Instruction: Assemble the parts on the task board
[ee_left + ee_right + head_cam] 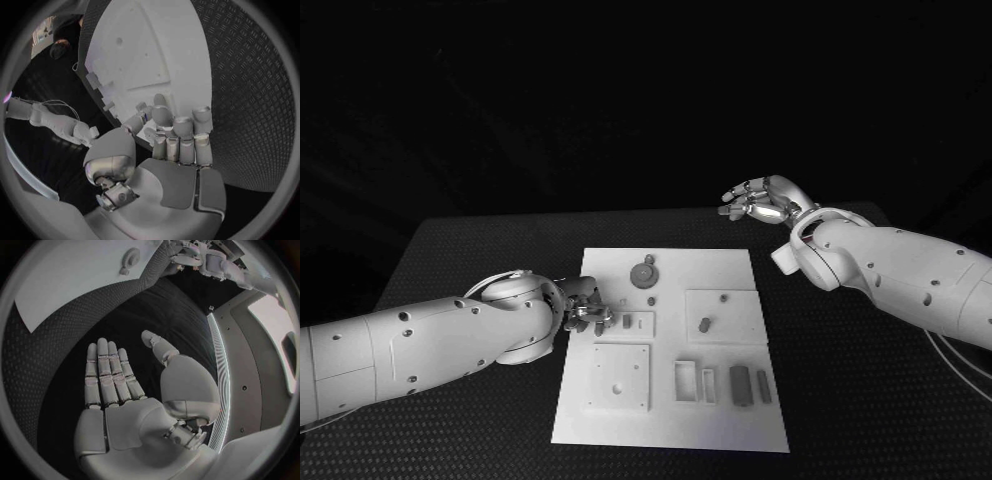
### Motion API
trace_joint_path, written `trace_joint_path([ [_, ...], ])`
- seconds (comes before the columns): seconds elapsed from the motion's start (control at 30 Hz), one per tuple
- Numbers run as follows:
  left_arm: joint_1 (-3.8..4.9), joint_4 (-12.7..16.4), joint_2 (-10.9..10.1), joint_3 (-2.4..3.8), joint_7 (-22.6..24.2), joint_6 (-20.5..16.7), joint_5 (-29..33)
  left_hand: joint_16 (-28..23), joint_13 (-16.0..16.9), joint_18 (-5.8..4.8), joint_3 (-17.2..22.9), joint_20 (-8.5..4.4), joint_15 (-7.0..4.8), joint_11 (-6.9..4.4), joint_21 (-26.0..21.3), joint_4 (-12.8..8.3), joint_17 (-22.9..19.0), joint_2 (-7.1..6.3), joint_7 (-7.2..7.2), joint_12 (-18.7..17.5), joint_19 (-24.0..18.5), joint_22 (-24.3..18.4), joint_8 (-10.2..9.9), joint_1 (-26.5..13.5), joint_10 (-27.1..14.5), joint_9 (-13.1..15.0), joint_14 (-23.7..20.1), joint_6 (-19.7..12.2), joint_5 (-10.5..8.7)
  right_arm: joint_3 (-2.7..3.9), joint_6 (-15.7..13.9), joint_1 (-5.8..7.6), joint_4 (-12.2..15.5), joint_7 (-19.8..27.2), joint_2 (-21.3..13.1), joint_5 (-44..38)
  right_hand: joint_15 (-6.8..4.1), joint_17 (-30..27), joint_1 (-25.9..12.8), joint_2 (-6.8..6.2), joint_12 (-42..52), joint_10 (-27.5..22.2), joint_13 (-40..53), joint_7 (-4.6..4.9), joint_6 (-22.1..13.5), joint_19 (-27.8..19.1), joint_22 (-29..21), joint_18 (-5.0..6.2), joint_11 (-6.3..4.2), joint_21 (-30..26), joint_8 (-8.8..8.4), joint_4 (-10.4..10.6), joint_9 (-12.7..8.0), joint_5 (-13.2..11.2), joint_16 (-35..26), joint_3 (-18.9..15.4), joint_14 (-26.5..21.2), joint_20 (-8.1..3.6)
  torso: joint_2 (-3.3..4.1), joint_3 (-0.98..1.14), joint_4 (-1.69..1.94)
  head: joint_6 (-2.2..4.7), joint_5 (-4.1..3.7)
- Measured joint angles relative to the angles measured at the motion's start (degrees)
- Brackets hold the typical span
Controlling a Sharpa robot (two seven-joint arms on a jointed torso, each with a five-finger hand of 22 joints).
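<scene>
The white task board [733,270] lies in the middle of the table. On it are a round grey part [646,273], a small peg [705,324], a small part [627,321] in a pocket near the left edge, and two grey bars [738,384] at the near right. My left hand [583,312] is at the board's left edge [134,75], fingers [181,127] curled toward the thumb. Whether something small sits between them is unclear. My right hand [759,200] hovers beyond the board's far right corner, fingers [109,372] slightly bent and close together, holding nothing.
A raised square plate [619,377] and a white frame [687,380] sit at the board's near end. A second square plate [726,316] holds the peg. Black textured table [862,380] surrounds the board on all sides.
</scene>
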Motion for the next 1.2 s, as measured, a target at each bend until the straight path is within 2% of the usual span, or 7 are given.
trace_joint_path([
  [0.53, 0.06, -0.24, 0.27, 0.06, -0.45, 0.81, -0.02, 0.0, 0.26, -0.02, 2.05, -0.22, -0.21, -0.27, 0.23, 2.05, 0.14, -0.71, 0.0, 0.0, 0.23, -0.01, 0.15, -1.21, 0.27, -0.29, 0.23, 0.01, -0.45, 0.0, 0.06, 0.0, -0.05, -0.05, 0.09, -0.16, 0.0, 0.22, 0.22, -0.22, -0.61, 0.2, 0.0, -0.02, -0.02, 0.0, 0.19, 0.0, 0.2, -0.44, 0.0, 0.0, -0.25, 1.06, -0.45, 0.0, 0.0, 0.0, 0.01, -0.01, -0.01, -0.04, -0.27],
  [0.6, 0.05, -0.15, 0.14, 0.08, -0.45, 0.87, 0.0, 0.0, 0.32, -0.02, 2.36, -0.25, -0.2, -0.28, 0.23, 2.36, 0.14, -1.05, 0.0, 0.0, 0.41, -0.01, 0.11, -0.93, 0.28, -0.49, 0.23, 0.01, -1.54, 0.0, 0.06, 0.0, -0.05, -0.06, 0.09, -0.18, 0.0, 0.21, 0.22, -0.22, -0.61, 0.2, 0.0, -0.02, -0.02, 0.0, 0.19, 0.0, 0.2, -0.44, 0.0, 0.0, -0.25, 1.11, -0.45, 0.0, 0.0, 0.0, 0.01, -0.03, 0.0, -0.04, -0.29],
  [0.67, 0.04, -0.04, 0.0, 0.09, -0.45, 0.88, 0.03, -0.07, 0.38, -0.03, 4.06, -0.56, -0.75, -0.54, 0.23, 4.03, 0.14, -3.56, -0.03, 0.0, 0.72, -0.01, 0.16, 0.03, 0.51, -0.76, 0.78, 0.03, -6.23, 0.0, 0.07, 0.0, -0.04, -0.06, 0.07, -0.2, 0.19, 0.21, 0.22, -0.22, -0.84, 0.2, 0.0, -0.02, -0.02, 0.0, 0.19, 0.0, 0.2, -0.44, 0.0, 0.0, -0.32, 1.29, -0.45, 0.0, -0.2, 0.0, 0.01, -0.03, 0.0, -0.04, -0.31],
  [0.73, 0.0, 0.02, -0.17, 0.08, -0.45, 0.88, 0.08, -0.43, 0.39, 0.0, 4.86, -0.66, -1.27, -1.02, 0.23, 4.08, 0.14, -5.67, -0.21, 0.0, 0.83, -0.01, 0.46, 0.32, 0.8, -0.96, 1.3, 0.2, -7.84, 0.0, 0.07, 0.0, -0.05, -0.07, 0.05, -0.22, 0.2, 0.28, 0.22, -0.22, -0.84, 0.2, 0.0, -0.02, -0.02, 0.0, 0.19, 0.0, 0.2, -0.63, 0.0, 0.0, -0.35, 1.29, -0.45, 0.0, -0.2, 0.0, 0.01, -0.04, 0.03, -0.04, -0.35],
  [0.83, -0.03, 0.06, -0.47, 0.08, -0.58, 0.79, 0.12, -0.78, 0.38, 0.97, 3.17, -0.67, -3.8, -1.78, 0.23, 5.43, 0.13, -9.87, 0.15, -0.45, 0.82, -0.01, 0.55, 0.36, 0.75, -1.22, 4.01, -0.21, -11.63, 0.0, 0.04, 0.0, -0.05, -0.08, 0.05, -0.24, 0.2, 0.28, 0.45, -0.45, -1.11, 0.2, 0.0, -0.02, -0.02, -0.12, 0.27, 0.0, 0.2, -0.69, 0.0, 0.0, -0.49, 1.29, -0.73, 0.0, -0.2, -0.12, 0.01, -0.04, 0.03, -0.02, -0.39],
  [1.03, -0.16, 0.16, -0.58, 0.1, -0.94, 0.63, 0.34, -1.14, 0.38, 0.96, 0.53, -0.66, -3.97, -1.27, 0.0, 11.36, 0.05, -17.64, 0.53, -1.18, 0.81, -0.02, 0.55, -0.54, 0.71, -1.47, 4.19, -1.22, -13.2, 0.0, -0.07, 0.0, -0.08, -0.09, 0.06, -0.25, 0.82, 0.36, 0.62, -0.62, -1.81, 0.2, 0.0, -0.02, -0.02, -0.82, 0.39, -0.01, 0.2, -1.44, 0.0, 0.0, -0.81, 1.29, -1.12, 0.0, -0.83, 0.0, -0.02, -0.07, 0.07, 0.14, -0.48],
  [1.2, -0.17, 0.37, -0.56, 0.63, -1.27, 0.2, 1.03, -1.36, 0.38, 0.95, -2.21, -0.66, -3.97, -1.07, 0.0, 13.64, 0.05, -19.25, 0.6, -1.49, 0.81, -0.02, 0.55, -1.89, 0.5, -1.4, 4.18, -1.84, -13.2, 0.0, -0.14, 0.0, -0.08, -0.04, 0.13, -0.25, 0.82, 0.43, 0.68, -0.68, -1.82, 0.2, 0.0, -0.02, -0.02, -0.82, 0.48, -0.01, 0.2, -1.44, -0.2, 0.0, -0.88, 1.51, -1.33, 0.0, -0.83, 0.0, -0.02, -0.07, 0.06, 0.28, -0.45],
])
